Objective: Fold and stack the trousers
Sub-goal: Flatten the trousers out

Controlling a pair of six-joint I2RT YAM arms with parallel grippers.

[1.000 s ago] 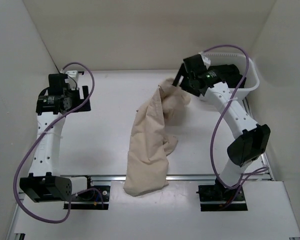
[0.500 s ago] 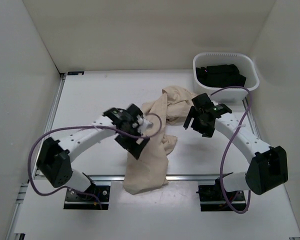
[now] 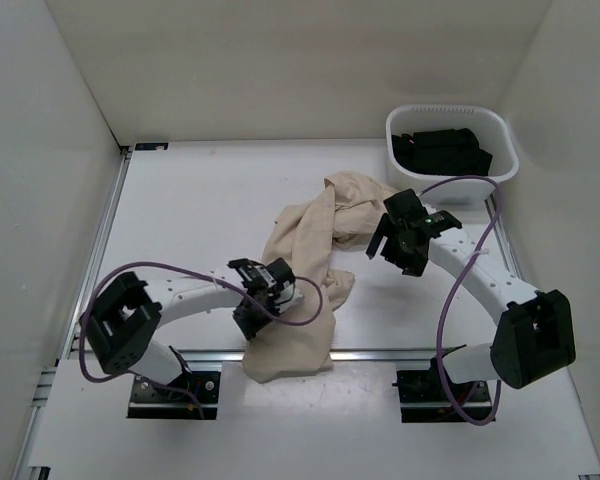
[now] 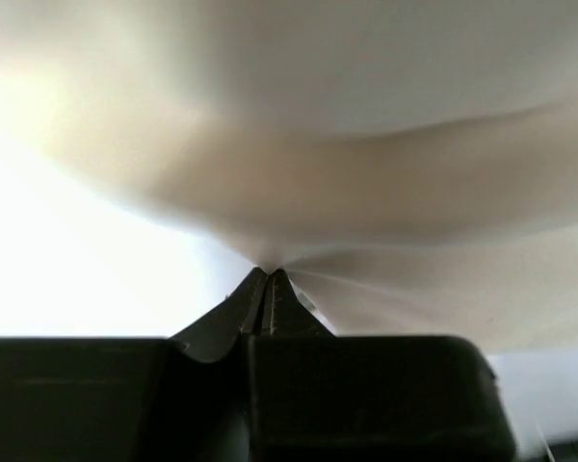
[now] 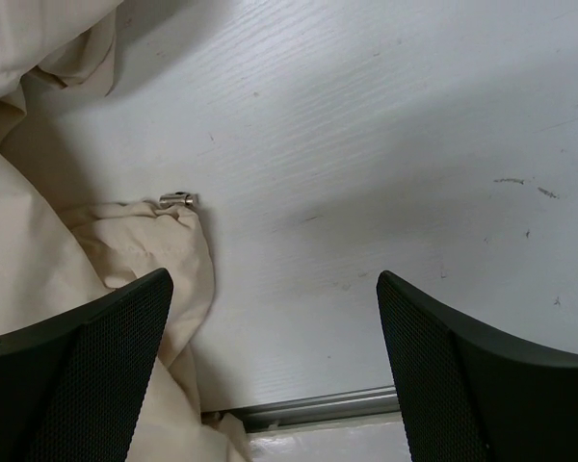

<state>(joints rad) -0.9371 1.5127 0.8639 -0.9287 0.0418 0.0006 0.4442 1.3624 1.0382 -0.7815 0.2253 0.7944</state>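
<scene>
The beige trousers [image 3: 300,300] lie crumpled in a long heap from mid-table down over the near edge. My left gripper [image 3: 255,308] sits low at the heap's left edge. In the left wrist view its jaws are pressed together [image 4: 270,273] with trouser cloth [image 4: 366,173] pinched at the tips and creases fanning out from them. My right gripper [image 3: 385,243] hovers open just right of the upper bunch. In the right wrist view its fingers [image 5: 275,289] stand wide apart over bare table, with folds of the trousers [image 5: 39,250] at the left.
A white basket [image 3: 505,150] at the back right holds black garments [image 3: 442,150]. White walls close in the table on three sides. A metal rail [image 3: 380,353] runs along the near edge, seen also in the right wrist view as a metal rail [image 5: 318,406].
My left arm swung in from the far left to the trousers' left edge and its jaws shut on the cloth. My right arm came away from the basket, then held still, open.
</scene>
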